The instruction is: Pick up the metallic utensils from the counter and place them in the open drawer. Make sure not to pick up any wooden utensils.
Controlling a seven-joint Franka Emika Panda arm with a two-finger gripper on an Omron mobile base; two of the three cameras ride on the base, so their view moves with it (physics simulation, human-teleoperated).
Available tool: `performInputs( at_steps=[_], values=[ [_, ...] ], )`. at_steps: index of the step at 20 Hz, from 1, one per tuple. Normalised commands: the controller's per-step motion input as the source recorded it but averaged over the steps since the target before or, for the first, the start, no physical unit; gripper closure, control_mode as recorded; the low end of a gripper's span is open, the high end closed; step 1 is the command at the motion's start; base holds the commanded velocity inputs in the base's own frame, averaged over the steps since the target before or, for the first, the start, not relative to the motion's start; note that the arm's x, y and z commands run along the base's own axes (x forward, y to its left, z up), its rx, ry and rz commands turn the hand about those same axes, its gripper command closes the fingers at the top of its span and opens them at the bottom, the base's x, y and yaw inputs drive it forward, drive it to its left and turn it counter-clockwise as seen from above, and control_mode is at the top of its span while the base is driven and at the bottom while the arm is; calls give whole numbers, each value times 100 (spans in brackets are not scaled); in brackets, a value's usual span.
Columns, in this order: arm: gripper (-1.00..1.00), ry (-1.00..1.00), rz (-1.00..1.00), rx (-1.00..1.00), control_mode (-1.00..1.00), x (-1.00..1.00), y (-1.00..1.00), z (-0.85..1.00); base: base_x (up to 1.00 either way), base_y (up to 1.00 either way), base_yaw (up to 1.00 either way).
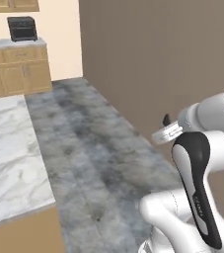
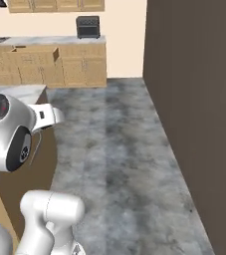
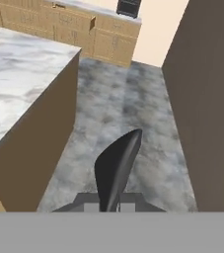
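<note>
One metallic piece seems to be in hand. The gripper (image 3: 110, 204) looks closed on a dark grey utensil (image 3: 116, 165), and its fingers show on both sides of it. The utensil is held over the floor (image 3: 128, 104) beside the marble tabletop (image 3: 19, 74), and its long axis runs straight out from the hand, tip leaning slightly right toward the far cabinets. The open drawer (image 2: 35, 54) is well away, so delivery remains, and I cannot tell where the knife is.

Looking forward from behind the arm, both base views sharing grey floor (image 1: 93, 148) (counter (image 1: 10, 148) at nine o'clock); hand view facing along it.
</note>
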Motion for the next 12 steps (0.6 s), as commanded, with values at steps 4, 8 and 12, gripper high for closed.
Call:
performInputs(
  at_steps=[4, 8, 12],
  values=[
    [100, 0, 0, 0, 100, 0, 0, 0, 100, -1, 46],
    [100, 0, 0, 0, 100, 0, 0, 0, 100, -19, 40],
    [100, 0, 0, 0, 100, 0, 0, 0, 100, -66, 24]
  ],
)
